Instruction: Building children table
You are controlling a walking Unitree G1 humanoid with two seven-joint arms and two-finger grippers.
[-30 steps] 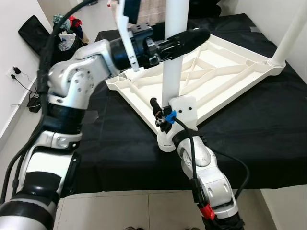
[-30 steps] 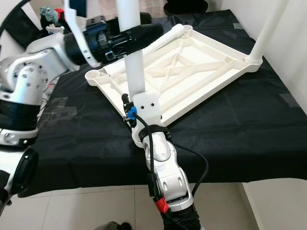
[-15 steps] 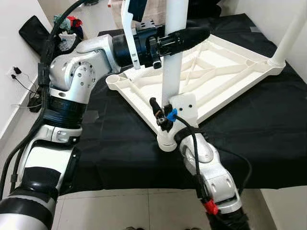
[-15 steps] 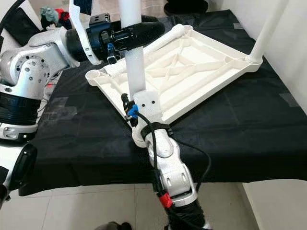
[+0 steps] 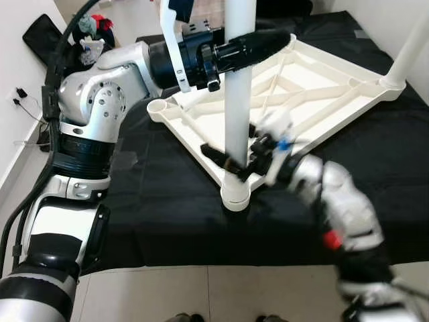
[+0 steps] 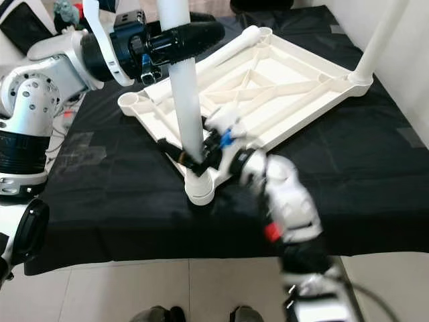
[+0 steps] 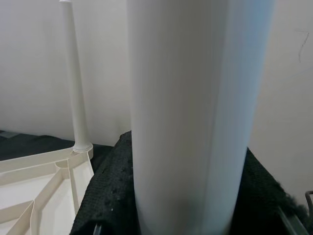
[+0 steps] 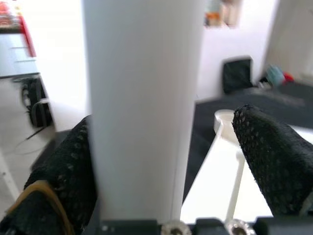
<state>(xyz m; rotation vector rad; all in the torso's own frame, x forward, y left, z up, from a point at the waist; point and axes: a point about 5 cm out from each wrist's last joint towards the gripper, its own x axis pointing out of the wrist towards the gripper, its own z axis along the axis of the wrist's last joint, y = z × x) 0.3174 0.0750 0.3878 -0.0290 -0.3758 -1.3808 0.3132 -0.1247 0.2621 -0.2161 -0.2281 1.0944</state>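
Your left tool (image 5: 258,43) is closed around the white leg (image 5: 238,100) high up. Your right tool (image 5: 231,161) is open around it near the base. The leg stands in the upturned tabletop (image 5: 315,87) corner on the black desk (image 5: 167,194).

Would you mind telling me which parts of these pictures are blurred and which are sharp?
In both eye views the right arm is smeared by motion blur, while the left gripper and the table leg stay crisp. The left wrist view is sharp on the leg; the right wrist view is soft, with a washed-out bright background.
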